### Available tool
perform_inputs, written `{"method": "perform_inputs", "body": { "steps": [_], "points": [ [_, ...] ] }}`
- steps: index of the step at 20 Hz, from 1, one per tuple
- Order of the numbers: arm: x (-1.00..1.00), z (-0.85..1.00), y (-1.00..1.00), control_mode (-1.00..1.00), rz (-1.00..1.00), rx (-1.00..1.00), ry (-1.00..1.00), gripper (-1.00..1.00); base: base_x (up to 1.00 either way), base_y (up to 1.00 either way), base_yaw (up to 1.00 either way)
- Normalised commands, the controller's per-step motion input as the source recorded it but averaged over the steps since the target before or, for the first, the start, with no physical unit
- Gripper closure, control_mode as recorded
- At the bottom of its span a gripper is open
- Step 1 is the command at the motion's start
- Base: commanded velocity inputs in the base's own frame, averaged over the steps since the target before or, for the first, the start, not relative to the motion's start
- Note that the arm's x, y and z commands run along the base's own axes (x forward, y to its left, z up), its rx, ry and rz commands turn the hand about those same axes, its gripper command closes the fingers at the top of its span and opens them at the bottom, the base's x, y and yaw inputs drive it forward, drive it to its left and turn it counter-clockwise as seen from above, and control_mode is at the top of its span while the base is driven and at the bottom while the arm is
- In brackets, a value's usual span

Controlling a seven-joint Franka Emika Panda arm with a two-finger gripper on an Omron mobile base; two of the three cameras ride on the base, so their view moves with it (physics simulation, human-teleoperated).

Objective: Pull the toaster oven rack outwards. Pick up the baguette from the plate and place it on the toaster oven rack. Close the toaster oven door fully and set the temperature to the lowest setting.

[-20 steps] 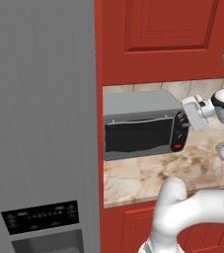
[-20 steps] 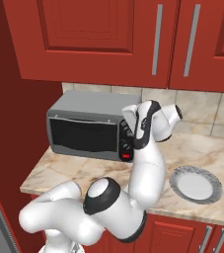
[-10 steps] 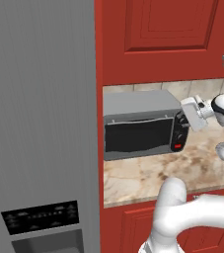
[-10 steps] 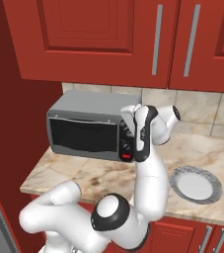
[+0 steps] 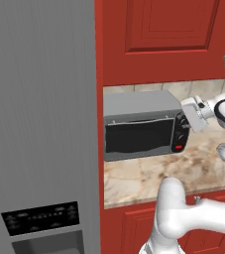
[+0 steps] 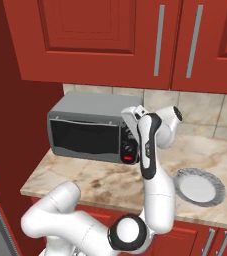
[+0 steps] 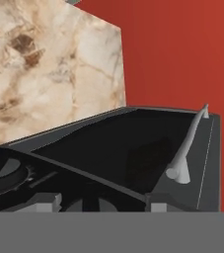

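At the oven's right-hand panel my gripper sits against the upper knob, how wide I cannot tell; door shut, plate bare, so next I turn it lowest.

Toaster oven sits on the counter, far back against the wall, door closed. Fridge left of it. Cabinets above. Plate on the counter, right of the oven and nearer the front edge. Gripper at the oven's right-hand control panel.
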Motion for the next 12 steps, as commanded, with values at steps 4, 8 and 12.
{"method": "perform_inputs", "body": {
  "steps": [4, 8, 12],
  "points": [
    [0.84, 0.0, -0.29, -1.0, 0.19, -0.82, 0.34, 1.0, 0.0, 0.0, 0.0],
    [0.82, -0.03, -0.52, -1.0, 0.13, -0.79, 0.38, 1.0, 0.0, 0.0, 0.0],
    [0.74, -0.02, -0.57, -1.0, 0.15, -0.78, 0.29, 1.0, 0.0, 0.0, 0.0]
  ]
}}
